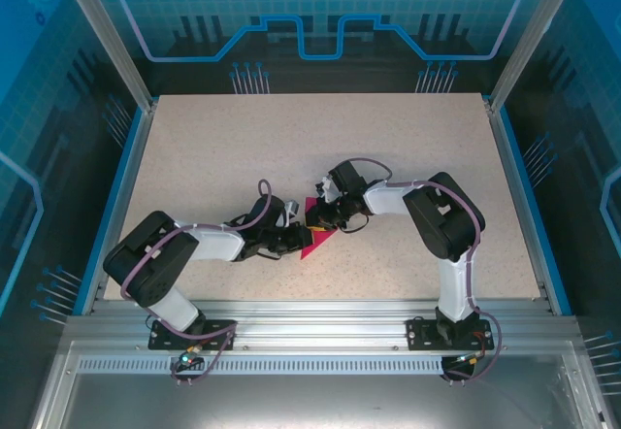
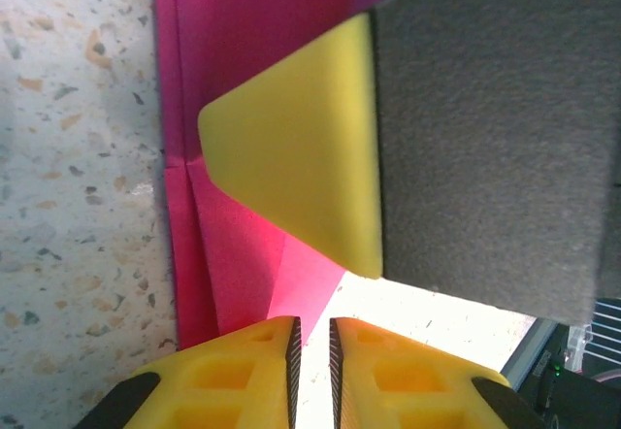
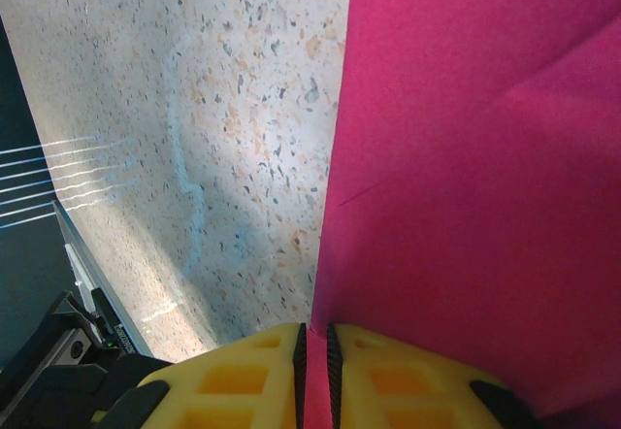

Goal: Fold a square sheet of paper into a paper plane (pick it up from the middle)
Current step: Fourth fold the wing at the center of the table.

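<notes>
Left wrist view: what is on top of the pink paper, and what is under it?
A yellow fingertip and grey pad of the right hand cover part of the pink paper. The speckled table shows beside the sheet; what lies beneath the paper is covered.

High fixed view from near edge, looking down on table (image 1: 291, 138), 2 wrist views close over shared pink paper (image 3: 466, 157)
</notes>
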Motion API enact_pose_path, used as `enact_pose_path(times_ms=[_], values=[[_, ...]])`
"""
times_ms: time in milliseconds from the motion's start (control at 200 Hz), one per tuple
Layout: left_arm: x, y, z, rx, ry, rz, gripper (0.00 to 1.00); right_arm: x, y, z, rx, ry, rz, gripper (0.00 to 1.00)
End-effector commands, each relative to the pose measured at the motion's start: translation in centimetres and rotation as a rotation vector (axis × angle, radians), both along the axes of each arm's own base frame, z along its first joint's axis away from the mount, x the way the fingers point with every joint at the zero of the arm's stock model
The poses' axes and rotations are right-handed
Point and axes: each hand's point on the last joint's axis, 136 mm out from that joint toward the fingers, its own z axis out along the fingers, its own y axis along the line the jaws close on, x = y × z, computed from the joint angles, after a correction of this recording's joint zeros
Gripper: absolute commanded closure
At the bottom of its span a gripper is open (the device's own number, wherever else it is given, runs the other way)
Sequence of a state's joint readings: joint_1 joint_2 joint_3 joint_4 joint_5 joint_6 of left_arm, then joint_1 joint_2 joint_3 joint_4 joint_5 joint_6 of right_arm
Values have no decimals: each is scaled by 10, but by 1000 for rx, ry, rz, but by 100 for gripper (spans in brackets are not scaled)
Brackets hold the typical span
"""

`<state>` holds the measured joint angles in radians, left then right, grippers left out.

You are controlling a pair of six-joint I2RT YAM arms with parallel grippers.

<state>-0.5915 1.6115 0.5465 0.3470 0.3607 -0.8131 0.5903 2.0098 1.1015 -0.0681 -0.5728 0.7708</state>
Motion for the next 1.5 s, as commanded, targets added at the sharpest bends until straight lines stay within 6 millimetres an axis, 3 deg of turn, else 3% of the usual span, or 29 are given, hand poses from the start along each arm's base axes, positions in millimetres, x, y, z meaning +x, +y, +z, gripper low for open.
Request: enact_pose_path(times_ms=[0, 480, 590, 710, 905, 1005, 1230, 1490], values=[[-9, 6, -14, -5, 47, 14, 81, -16, -16, -42, -129, 69, -1, 83], [-54, 32, -43, 72, 173, 0, 81, -16, -18, -43, -139, 69, -2, 83], [-60, 37, -42, 97, 170, -9, 81, -16, -18, -42, -139, 70, -3, 83], [-53, 34, -22, 62, 112, 4, 80, -16, -17, -42, -136, 68, 0, 83], [-23, 16, 38, -25, -35, 8, 78, -17, -17, -43, -136, 72, -2, 83], [-14, 8, 50, -46, -63, -1, 78, -18, -17, -44, -138, 71, 0, 83], [-6, -6, 35, -79, -24, -26, 78, -17, -17, -45, -138, 73, 0, 83], [-21, 2, 0, -21, 87, -19, 78, -18, -17, -47, -143, 79, -1, 83]])
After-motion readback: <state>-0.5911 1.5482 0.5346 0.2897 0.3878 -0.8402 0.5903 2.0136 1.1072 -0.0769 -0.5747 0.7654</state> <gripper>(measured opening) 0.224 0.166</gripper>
